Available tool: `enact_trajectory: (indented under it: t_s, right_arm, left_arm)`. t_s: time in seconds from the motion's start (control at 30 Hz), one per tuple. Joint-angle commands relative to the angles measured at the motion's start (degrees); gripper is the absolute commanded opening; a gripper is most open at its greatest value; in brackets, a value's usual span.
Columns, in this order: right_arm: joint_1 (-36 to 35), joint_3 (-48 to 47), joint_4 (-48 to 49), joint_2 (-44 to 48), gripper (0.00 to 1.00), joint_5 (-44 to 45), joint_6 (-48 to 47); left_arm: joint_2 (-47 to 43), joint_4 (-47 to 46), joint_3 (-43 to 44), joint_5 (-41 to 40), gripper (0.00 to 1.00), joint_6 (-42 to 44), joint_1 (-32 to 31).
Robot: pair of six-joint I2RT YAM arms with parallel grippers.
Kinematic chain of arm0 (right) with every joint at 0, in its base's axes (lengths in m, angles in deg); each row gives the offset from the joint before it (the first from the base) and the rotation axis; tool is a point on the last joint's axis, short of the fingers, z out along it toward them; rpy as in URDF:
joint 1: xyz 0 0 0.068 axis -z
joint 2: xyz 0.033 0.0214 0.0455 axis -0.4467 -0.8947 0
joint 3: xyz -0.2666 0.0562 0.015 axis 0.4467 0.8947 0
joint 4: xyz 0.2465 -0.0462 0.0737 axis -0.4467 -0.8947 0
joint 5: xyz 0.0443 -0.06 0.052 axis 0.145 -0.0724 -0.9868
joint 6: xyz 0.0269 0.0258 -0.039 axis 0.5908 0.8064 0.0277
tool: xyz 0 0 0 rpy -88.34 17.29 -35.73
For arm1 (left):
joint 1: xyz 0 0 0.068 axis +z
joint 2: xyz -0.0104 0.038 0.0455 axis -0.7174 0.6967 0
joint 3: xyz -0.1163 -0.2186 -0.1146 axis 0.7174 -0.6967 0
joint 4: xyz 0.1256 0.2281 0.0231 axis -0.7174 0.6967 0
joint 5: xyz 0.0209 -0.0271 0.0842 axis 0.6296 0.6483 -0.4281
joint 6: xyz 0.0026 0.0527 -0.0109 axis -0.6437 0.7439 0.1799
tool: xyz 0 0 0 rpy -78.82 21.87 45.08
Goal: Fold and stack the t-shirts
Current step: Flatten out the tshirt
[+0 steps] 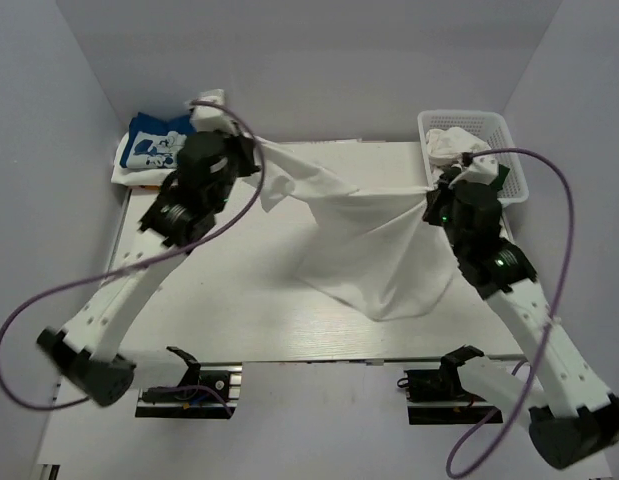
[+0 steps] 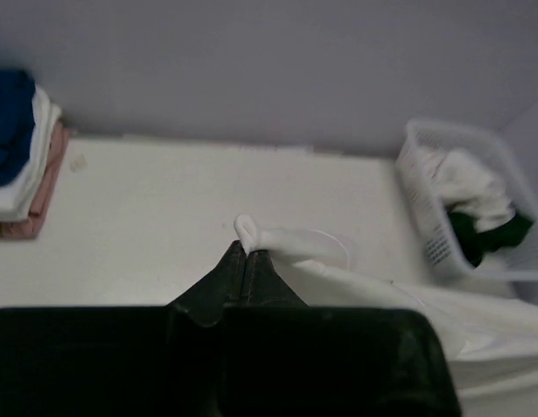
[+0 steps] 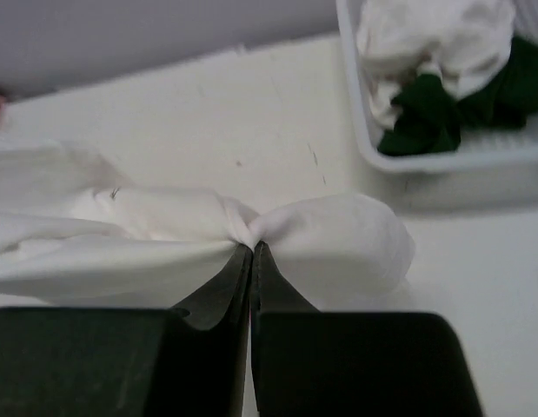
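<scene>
Folded t-shirt stack partly beyond left edge; basket beyond top right.

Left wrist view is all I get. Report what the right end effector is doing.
Observer: The right end effector is shut on a bunched part of the white t-shirt, close to the basket.
Operator: Describe how the cloth hangs between the arms.
Observer: In the top view it spans from the left end effector to the right one, and its middle sags in a wide drape toward the near side of the table.
</scene>
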Motion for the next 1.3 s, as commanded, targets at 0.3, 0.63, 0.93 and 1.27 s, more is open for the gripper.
enact_trajectory:
  t_s: [0.3, 0.63, 0.93, 1.27]
  right_arm:
    - [0.2, -24.2, -1.2, 12.1, 0.0, -13.4, -15.8]
    - [0.2, -29.1, 0.6, -3.9, 0.0, -13.8, -17.3]
    - [1.6, -31.8, 6.0, -39.1, 0.0, -19.8, -20.3]
    - [0.3, -42.2, -5.6, -58.3, 0.9, -26.2, -17.7]
  left_arm:
    - [-28.1, -2.6, 2.5, -3.1, 0.0, -0.3, 0.4]
    - [-22.4, 4.7, -1.8, -10.9, 0.0, -6.1, 1.0]
    - [2.7, 14.4, -18.5, -11.2, 0.18, -23.3, 5.8]
    - [9.1, 19.1, -22.8, -7.7, 1.0, -25.8, 11.1]
